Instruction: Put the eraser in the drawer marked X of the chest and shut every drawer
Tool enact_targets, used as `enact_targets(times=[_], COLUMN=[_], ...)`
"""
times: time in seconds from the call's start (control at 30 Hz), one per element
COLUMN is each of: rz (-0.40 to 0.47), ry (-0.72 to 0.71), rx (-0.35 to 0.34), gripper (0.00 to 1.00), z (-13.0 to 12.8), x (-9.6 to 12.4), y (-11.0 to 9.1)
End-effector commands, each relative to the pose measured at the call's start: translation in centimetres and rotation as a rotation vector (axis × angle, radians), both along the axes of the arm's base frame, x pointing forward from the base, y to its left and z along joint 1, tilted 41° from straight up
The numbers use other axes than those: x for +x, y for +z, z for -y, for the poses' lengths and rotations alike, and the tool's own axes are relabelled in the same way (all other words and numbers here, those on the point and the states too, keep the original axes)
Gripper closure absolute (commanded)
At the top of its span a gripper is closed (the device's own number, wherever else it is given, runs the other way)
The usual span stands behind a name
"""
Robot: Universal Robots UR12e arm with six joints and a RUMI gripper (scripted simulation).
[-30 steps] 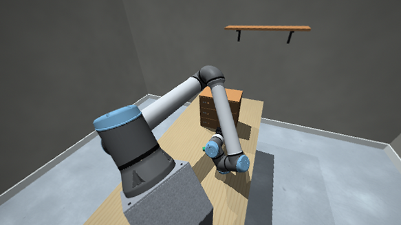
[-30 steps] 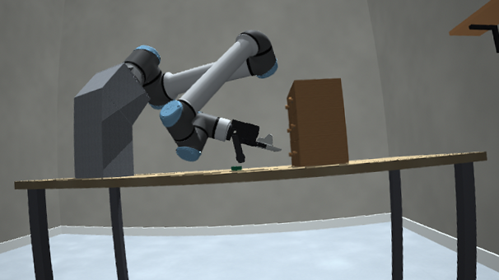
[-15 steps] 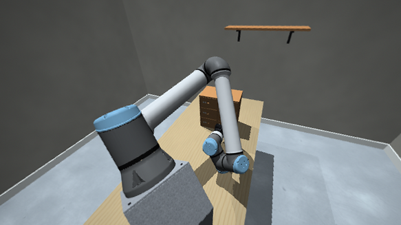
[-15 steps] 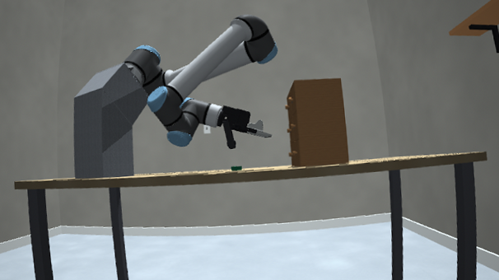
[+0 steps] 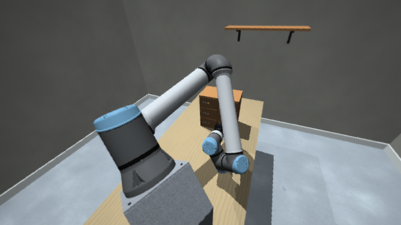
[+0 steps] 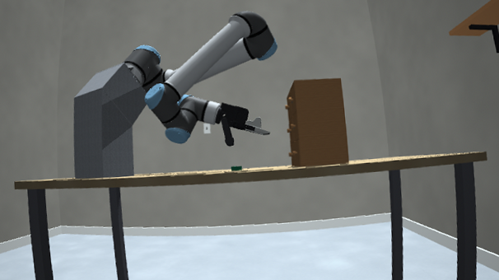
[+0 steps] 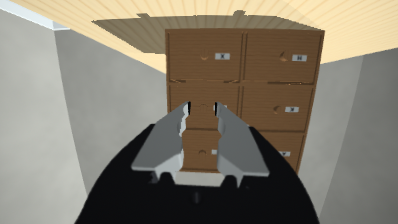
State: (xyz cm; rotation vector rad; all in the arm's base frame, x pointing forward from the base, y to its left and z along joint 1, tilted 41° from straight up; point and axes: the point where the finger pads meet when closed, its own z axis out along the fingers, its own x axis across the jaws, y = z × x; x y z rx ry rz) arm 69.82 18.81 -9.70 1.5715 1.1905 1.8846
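Note:
The brown chest (image 5: 208,92) (image 6: 322,124) (image 7: 261,112) stands upright with its drawers looking shut. The wrist view is upside down. In it the drawer marked X (image 7: 187,62) is at the top left, so it is in the chest's bottom row. My gripper (image 6: 267,131) (image 7: 202,102) is partly open and empty. It is in front of the chest, short of the drawer fronts and above the table. A small green item (image 6: 236,168) lies on the table below the gripper; I cannot tell whether it is the eraser.
The drawer marked H (image 7: 275,45) is beside the X drawer. Small knobs stick out from the drawer fronts. The chest stands on the wooden table (image 5: 181,127) (image 6: 408,162). A wall shelf (image 5: 267,28) (image 6: 490,10) hangs beyond it. The arm hides part of the chest in the top view.

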Motion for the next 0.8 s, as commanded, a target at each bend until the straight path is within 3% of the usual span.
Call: enact_targets(times=[0.0, 0.3, 0.77], rz=[-0.008, -0.047, -0.208], ry=[0.006, 0.036, 0.160], rx=[-0.003, -0.018, -0.077], gripper=[0.80, 0.80, 0.80], z=[0.1, 0.4, 1.7], x=[-0.1, -0.5, -2.1], y=[0.1, 0.3, 1.2])
